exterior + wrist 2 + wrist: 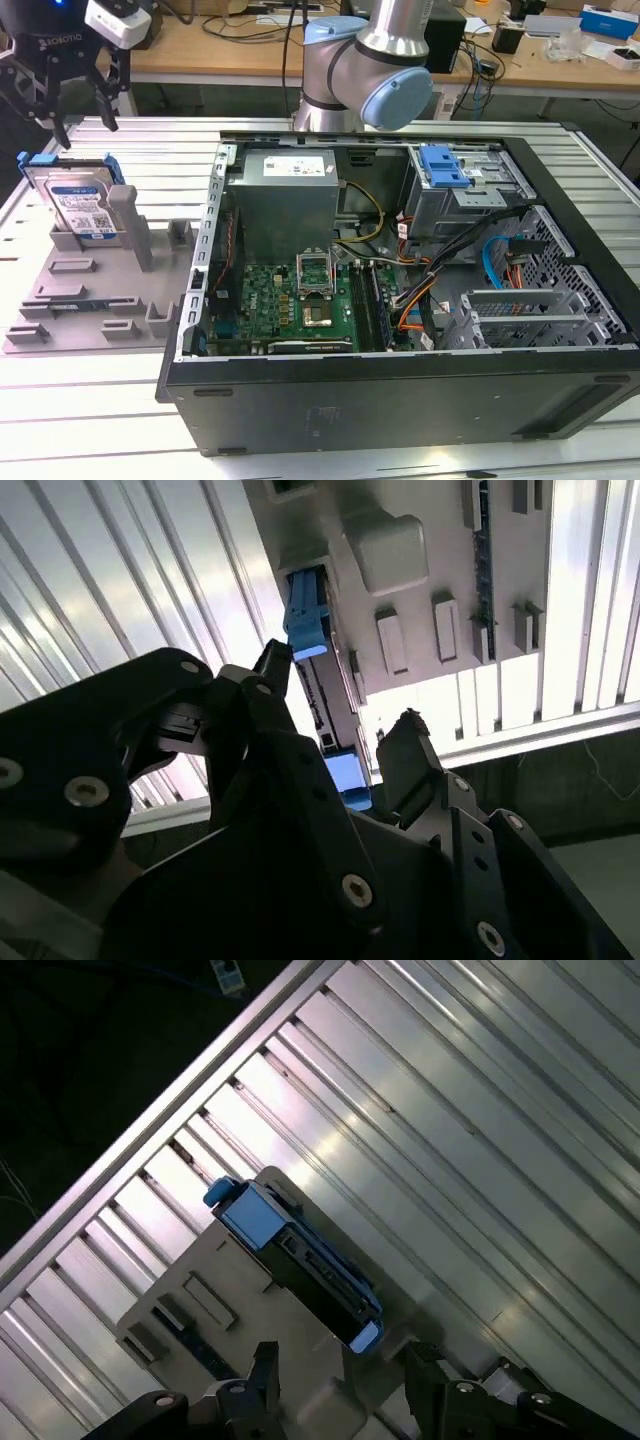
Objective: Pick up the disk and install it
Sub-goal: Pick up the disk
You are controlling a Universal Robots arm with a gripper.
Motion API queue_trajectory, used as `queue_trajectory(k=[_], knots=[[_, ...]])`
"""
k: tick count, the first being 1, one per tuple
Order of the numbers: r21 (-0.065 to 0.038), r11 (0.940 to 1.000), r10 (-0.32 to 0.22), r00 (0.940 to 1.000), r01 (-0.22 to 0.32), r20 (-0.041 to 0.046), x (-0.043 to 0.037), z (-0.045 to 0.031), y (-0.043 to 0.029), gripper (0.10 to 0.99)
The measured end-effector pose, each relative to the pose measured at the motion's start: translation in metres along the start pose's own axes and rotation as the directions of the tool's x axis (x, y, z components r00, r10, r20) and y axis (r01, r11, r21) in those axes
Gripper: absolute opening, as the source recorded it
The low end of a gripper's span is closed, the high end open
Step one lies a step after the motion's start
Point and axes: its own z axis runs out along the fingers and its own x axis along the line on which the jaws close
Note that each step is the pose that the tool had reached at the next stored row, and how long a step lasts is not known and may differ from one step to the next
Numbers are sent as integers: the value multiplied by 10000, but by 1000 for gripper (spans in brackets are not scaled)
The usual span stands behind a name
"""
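Nearest in the exterior view, an open computer case (400,400) is laid on the slatted metal table (90,420). Beside it, toward the exterior view's left, the disk (80,205) is stood on edge in a grey holder (90,285), with its blue carrier edge on top. Farther back, the gripper (85,128) is held just above the disk and apart from it, with the fingers (105,100) spread wide and nothing grasped.

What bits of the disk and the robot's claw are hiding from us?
1. Bottom of the disk: exterior view, sunk behind the grey holder wall.
2. The disk's label: both wrist views, seen edge-on.
3. Top of the gripper: exterior view, cut off by the picture's top edge.
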Motion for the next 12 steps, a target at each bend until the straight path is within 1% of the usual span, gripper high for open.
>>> queue_trajectory(k=[3, 6, 8, 9, 10, 11, 12], knots=[[21, 9993, -369, 9993, 369, -14, 0, 0, 0, 616], [71, 9977, -681, 9977, 681, 25, -1, 4, 0, 616], [113, 9909, -1338, 9910, 1338, 3, -1, 10, 0, 616], [126, 9883, -1521, 9884, 1521, -3, -1, 12, 0, 616], [143, 9843, -1761, 9844, 1761, -10, -1, 15, -1, 616], [167, 9783, -2065, 9784, 2066, -20, -1, 18, -1, 616], [205, 9737, -2271, 9739, 2270, -12, -1, 22, 0, 616]])
